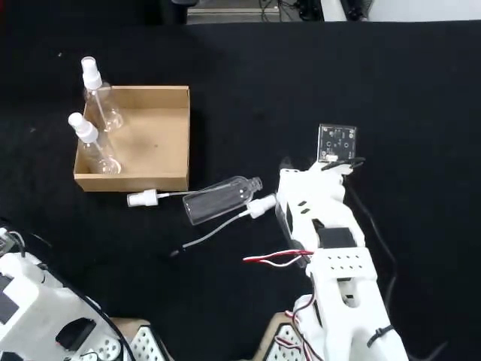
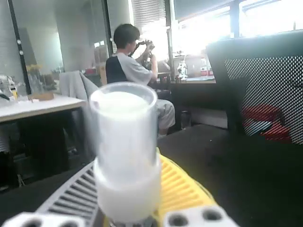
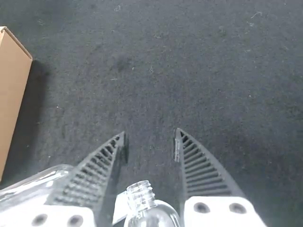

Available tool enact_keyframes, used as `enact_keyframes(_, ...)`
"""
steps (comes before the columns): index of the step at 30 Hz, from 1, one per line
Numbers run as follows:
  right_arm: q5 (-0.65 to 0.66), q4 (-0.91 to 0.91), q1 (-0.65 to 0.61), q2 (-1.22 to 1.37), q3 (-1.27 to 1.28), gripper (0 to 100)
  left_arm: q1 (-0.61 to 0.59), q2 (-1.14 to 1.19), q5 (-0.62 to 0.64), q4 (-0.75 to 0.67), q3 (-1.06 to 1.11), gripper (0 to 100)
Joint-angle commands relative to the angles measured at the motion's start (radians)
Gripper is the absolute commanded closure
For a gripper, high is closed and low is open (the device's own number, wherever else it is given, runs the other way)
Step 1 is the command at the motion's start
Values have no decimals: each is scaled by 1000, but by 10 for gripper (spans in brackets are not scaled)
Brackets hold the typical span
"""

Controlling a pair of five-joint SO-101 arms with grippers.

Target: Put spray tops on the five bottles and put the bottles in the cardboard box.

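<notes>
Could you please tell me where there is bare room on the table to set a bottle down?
Free: the table beyond and right of the cardboard box, to the far edge; the box floor right of its two standing bottles. Crowded: between the box front and the right arm, with the lying bottle and two spray tops.

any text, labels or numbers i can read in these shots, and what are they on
No readable text anywhere.
cardboard box: plain, no print.
lying bottle: clear, no label.
small board: marks too small to read.
</notes>
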Motion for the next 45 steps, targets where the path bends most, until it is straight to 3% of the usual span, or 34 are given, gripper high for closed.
enact_keyframes(1,9,-26,14,-18,-5,858,4,-31,52,3,1,973)
enact_keyframes(6,9,-26,14,-18,-5,858,-18,-29,57,26,27,973)
enact_keyframes(11,9,-26,14,-18,-5,858,-25,-31,63,233,-50,973)
enact_keyframes(15,9,-26,14,-18,-5,858,-53,-41,160,377,-110,930)
enact_keyframes(24,9,-26,12,-16,-5,858,-68,-41,183,377,-110,648)
enact_keyframes(39,9,-26,11,-16,-5,858,-54,-43,183,387,-147,640)
enact_keyframes(42,9,-26,11,-16,-5,858,-44,-44,135,563,-268,640)
enact_keyframes(45,9,-26,11,-15,-5,858,-51,-78,124,933,-461,640)
